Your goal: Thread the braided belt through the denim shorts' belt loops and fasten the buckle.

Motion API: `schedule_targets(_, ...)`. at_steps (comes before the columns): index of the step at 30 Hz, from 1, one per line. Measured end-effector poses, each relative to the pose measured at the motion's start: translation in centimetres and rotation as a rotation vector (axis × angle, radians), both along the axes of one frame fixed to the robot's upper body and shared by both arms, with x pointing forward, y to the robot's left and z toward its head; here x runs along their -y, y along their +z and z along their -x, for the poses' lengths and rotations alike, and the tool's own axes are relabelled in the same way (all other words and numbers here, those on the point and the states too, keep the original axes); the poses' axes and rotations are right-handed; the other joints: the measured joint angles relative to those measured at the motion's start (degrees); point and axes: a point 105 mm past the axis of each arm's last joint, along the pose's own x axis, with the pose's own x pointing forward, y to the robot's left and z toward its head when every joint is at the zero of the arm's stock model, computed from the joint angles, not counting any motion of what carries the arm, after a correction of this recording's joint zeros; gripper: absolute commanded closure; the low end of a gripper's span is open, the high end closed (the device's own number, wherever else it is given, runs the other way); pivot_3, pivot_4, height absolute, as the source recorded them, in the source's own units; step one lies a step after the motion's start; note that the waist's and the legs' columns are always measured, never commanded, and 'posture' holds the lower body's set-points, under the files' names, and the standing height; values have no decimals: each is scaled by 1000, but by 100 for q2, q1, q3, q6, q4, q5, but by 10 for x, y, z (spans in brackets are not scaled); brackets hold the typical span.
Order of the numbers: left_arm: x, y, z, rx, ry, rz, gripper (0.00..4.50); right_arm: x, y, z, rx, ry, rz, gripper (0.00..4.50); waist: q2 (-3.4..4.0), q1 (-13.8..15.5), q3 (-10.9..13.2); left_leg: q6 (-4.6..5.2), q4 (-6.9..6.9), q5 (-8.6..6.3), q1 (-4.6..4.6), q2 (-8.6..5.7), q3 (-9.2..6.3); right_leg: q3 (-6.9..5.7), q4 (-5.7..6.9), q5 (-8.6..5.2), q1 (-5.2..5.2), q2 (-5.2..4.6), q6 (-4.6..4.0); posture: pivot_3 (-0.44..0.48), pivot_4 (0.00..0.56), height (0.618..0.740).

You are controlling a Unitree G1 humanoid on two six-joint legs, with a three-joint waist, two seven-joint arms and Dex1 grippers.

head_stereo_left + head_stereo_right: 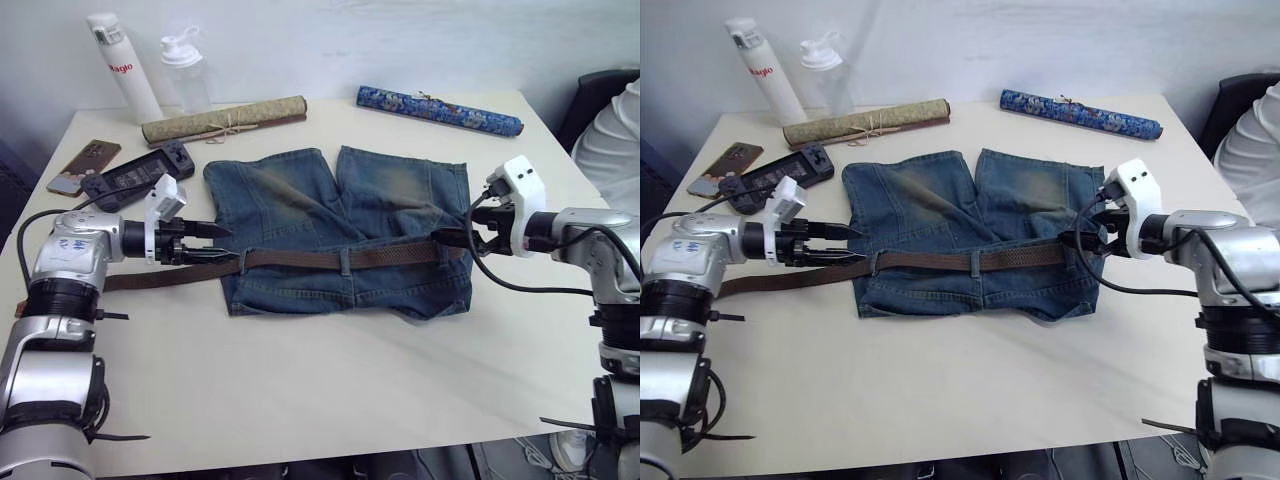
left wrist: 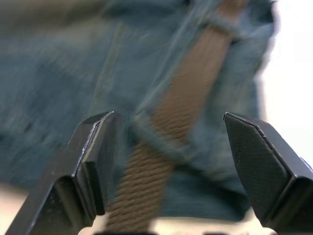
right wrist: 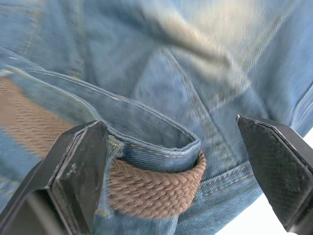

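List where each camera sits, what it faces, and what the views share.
Head stereo pair: looks down over the table at the denim shorts; both arms show.
Left wrist: open left gripper over the braided belt.
Right wrist: open right gripper at the belt's bend.
Shared: belt on shorts.

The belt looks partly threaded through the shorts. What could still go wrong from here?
1. The belt trails off the shorts' left side; a pull by the open right gripper might drag the shorts across the table instead of sliding the belt.
2. In the right wrist view, the belt runs through a loop; closing there may pinch denim with it.
3. The open left gripper could snag the waistband edge.
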Motion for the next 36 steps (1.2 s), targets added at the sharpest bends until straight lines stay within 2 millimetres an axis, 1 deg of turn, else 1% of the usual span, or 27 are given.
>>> schedule_targets(2, 2, -12, -3, -44, 11, -4, 797, 0, -8, -2, -44, -13, -32, 35, -5, -1, 7, 5, 7, -2, -6, 0, 12, -3, 3, 0, -8, 0, 0, 0, 150, 737)
schedule_targets(4, 7, -20, -8, -83, 26, 6, 797, -3, -8, -5, -75, -8, -74, 35, -13, -6, 15, 6, 16, -2, -8, 1, 16, 0, 13, 0, -14, 0, 1, 0, 150, 737)
schedule_targets(7, 11, -21, -12, -109, 24, 12, 797, -4, -12, -5, -130, 6, -118, 35, -19, -6, 19, 7, 31, -3, -5, 7, 19, 4, 9, 0, -14, 6, 1, 0, 150, 737)
schedule_targets(10, 15, -22, -13, -122, 12, 7, 797, -7, -20, -3, -182, 27, -134, 35, -19, -6, 19, 7, 33, -3, -1, 8, 22, 10, 13, 0, -14, 5, 1, 0, 150, 737)
schedule_targets(11, 18, -22, -13, -125, 1, 6, 797, -7, -23, -2, -196, 33, -141, 266, -19, -3, 19, 7, 34, -3, -1, 7, 23, 10, 14, 0, -14, 5, 1, 0, 150, 737)
schedule_targets(13, 24, -24, -13, -133, -12, 17, 797, -8, -24, -2, -210, 43, -151, 863, -19, 6, 19, 9, 37, -5, -2, 5, 23, 10, 15, 0, -14, 0, 1, 0, 150, 737)
schedule_targets(14, 25, -25, -13, -135, -13, 19, 1051, -8, -23, -3, -209, 46, -156, 1346, -19, 1, 19, 9, 38, -5, -1, 5, 24, 11, 16, 0, -14, -5, 1, 0, 150, 737)
schedule_targets(16, 26, -27, -13, -132, -20, 7, 1672, -8, -23, -3, -210, 49, -162, 2300, -19, -4, 19, 10, 40, -5, 1, 6, 25, 12, 19, 0, -14, -4, 1, 0, 150, 737)
schedule_targets(19, 32, -30, -14, -121, -42, 3, 2991, -8, -23, -3, -208, 54, -165, 3699, -19, -4, 19, 9, 41, -5, 1, 7, 25, 12, 22, 0, -14, -4, 1, 0, 150, 737)
schedule_targets(20, 34, -30, -14, -117, -47, 6, 3272, -8, -22, -3, -208, 54, -165, 4056, -19, -4, 19, 10, 41, -5, 1, 7, 25, 12, 22, 0, -14, -4, 1, 0, 150, 737)
schedule_targets(21, 35, -30, -14, -115, -52, 11, 3746, -8, -22, -4, -204, 55, -165, 4258, -19, -1, 19, 10, 43, -5, 1, 6, 25, 12, 22, 0, -14, -5, 1, 0, 150, 737)
schedule_targets(22, 36, -30, -14, -102, -54, 16, 4100, -8, -22, -4, -197, 57, -164, 4264, -19, 2, 19, 10, 45, -5, 1, 6, 25, 12, 25, 0, -14, -6, 1, 0, 150, 737)
schedule_targets(27, 37, -27, -18, -55, -40, 19, 4100, -8, -19, -4, -166, 70, -162, 4264, -19, 3, 19, 10, 52, -5, 1, 6, 24, 12, 33, 0, -14, -8, 1, 0, 150, 737)
schedule_targets(31, 32, -24, -20, 46, -6, 46, 4100, -15, -12, 7, -60, 143, -166, 4264, -20, 2, 20, 9, 47, -5, -1, 9, 21, 11, 32, 0, -14, -8, 1, 0, 150, 737)
schedule_targets(33, 30, -19, -19, 155, 2, 54, 4100, -17, -6, 16, 15, 181, -158, 4264, -20, -4, 20, 9, 44, -5, -2, 11, 20, 12, 32, 0, -14, -9, 1, 0, 150, 737)
schedule_targets(35, 29, -12, -12, 319, -8, 34, 4100, -19, -1, 29, 134, 230, -115, 4264, -20, -11, 20, 8, 36, -6, 0, 13, 21, 13, 35, 0, -14, -8, 1, 0, 150, 737)
schedule_targets(36, 29, -11, -8, 374, -16, 23, 4100, -20, 1, 33, 178, 249, -95, 4264, -20, -11, 20, 7, 37, -6, 3, 13, 22, 16, 38, 0, -13, -7, 1, 0, 150, 737)
